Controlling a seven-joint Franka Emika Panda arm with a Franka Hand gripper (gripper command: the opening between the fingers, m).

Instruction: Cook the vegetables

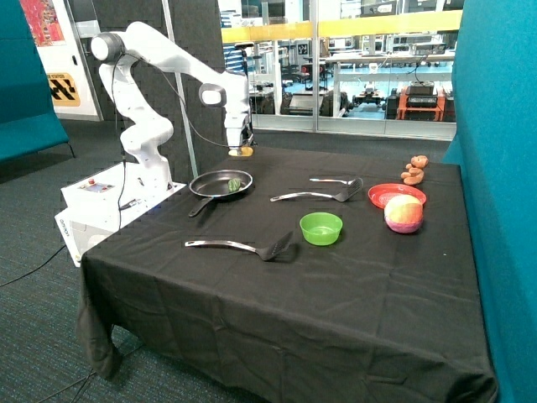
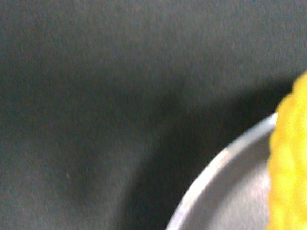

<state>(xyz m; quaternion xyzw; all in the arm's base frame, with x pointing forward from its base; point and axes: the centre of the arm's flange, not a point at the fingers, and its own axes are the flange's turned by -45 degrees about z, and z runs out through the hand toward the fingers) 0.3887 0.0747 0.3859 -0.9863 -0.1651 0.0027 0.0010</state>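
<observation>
The robot arm's claw (image 1: 241, 151) hangs just above and behind the far rim of a black frying pan (image 1: 220, 184), closed on a yellow oblong toy vegetable (image 1: 242, 153), likely a corn cob, which shows as a small yellow shape at the fingertips. In the wrist view, the bumpy yellow cob (image 2: 289, 158) fills one edge of the picture, with the pan's pale curved rim (image 2: 218, 167) beneath it and black cloth beyond. A dark green, stubby, pepper-like vegetable (image 1: 234, 182) already lies inside the pan. Judging from this, the step in hand is bringing the second vegetable to the pan; the first looks done. The next move seems to call for shifting the claw inward over the pan's middle, lowering it, then opening to drop the corn beside the green piece without hitting the rim. Farther out on the black-draped surface (image 1: 352, 302) lie three dark spatulas, one near the front (image 1: 243, 247) and two behind (image 1: 315, 196) (image 1: 336, 180), a lime green bowl (image 1: 321, 227), a red plate (image 1: 396, 194), a round pink-and-yellow fruit (image 1: 404, 213), and small brown pieces (image 1: 414, 170) near the far corner. No brand or label on the surface is readable; a yellow-and-black sign (image 1: 62, 87) on the back wall carries lettering too small to read.
</observation>
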